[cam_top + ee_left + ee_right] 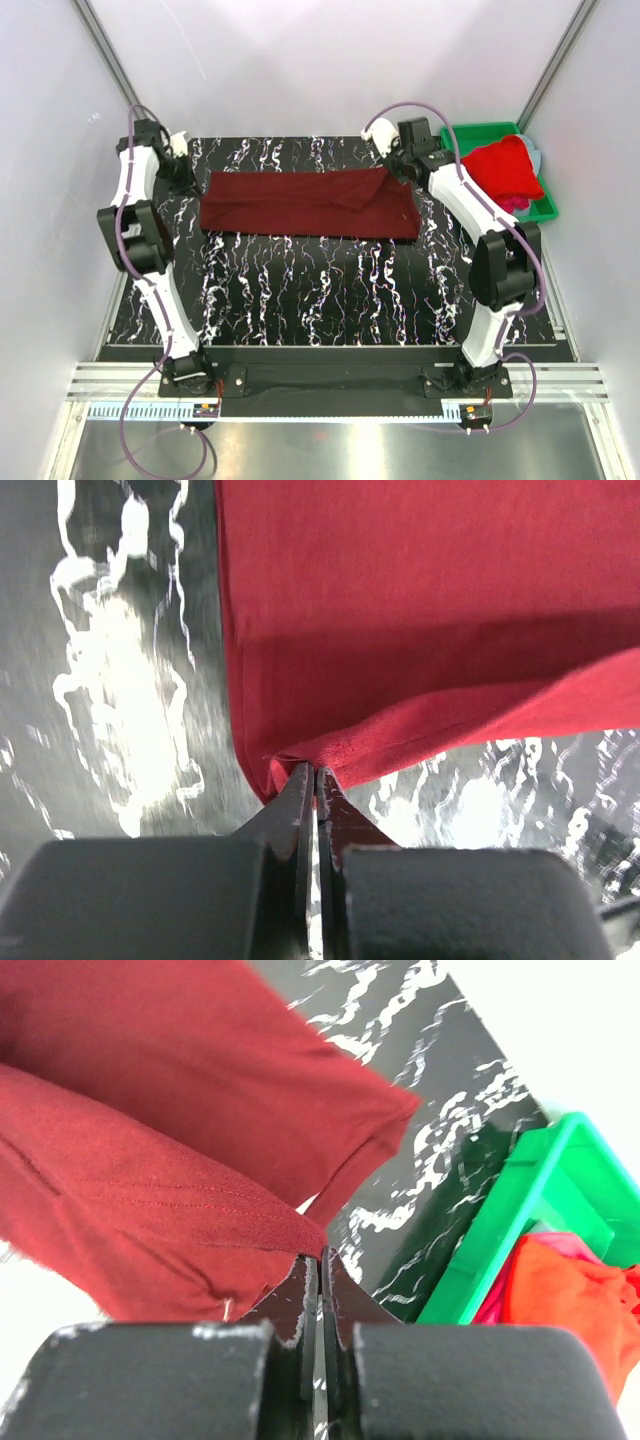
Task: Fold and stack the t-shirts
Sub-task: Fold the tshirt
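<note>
A dark maroon t-shirt (300, 203) lies as a long band across the far part of the black marbled mat (330, 290). My left gripper (185, 178) is shut on its near left corner; the left wrist view shows the fingertips (303, 780) pinching the cloth edge (420, 600). My right gripper (398, 165) is shut on the near right corner, lifted and folded a little over the shirt; the right wrist view shows the hem (180, 1200) in the jaws. A bright red t-shirt (503, 168) and a pink one (516, 203) lie in the green bin (545, 208).
The green bin also shows in the right wrist view (500, 1230), at the mat's far right corner beside my right arm. White walls enclose the table on three sides. A metal rail (330, 380) runs along the near edge by the arm bases.
</note>
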Tool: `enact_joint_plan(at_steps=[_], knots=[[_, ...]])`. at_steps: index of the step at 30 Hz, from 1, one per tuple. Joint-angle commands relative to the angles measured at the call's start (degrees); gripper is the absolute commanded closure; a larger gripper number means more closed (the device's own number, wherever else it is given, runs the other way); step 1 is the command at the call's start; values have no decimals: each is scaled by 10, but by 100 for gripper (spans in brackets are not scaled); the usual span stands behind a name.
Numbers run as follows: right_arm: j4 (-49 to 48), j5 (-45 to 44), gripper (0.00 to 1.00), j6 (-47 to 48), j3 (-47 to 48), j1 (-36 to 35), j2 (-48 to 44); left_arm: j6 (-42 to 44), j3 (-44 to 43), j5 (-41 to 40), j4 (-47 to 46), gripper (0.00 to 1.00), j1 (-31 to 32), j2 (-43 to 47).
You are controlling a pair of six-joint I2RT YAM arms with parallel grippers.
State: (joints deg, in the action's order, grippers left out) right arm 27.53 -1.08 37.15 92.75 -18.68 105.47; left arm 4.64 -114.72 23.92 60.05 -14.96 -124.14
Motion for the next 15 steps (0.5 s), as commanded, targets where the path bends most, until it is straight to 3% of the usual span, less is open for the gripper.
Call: enact_joint_plan(at_steps=[1, 10, 15], knots=[[-44, -23, 100, -14, 52, 15, 33, 26, -59, -22, -3, 100, 11, -36], [-63, -36, 100, -8, 146, 21, 183, 22, -111, -67, -34, 100, 31, -120], [-76, -45, 100, -7, 176, 22, 222, 18, -118, -84, -41, 100, 32, -130]])
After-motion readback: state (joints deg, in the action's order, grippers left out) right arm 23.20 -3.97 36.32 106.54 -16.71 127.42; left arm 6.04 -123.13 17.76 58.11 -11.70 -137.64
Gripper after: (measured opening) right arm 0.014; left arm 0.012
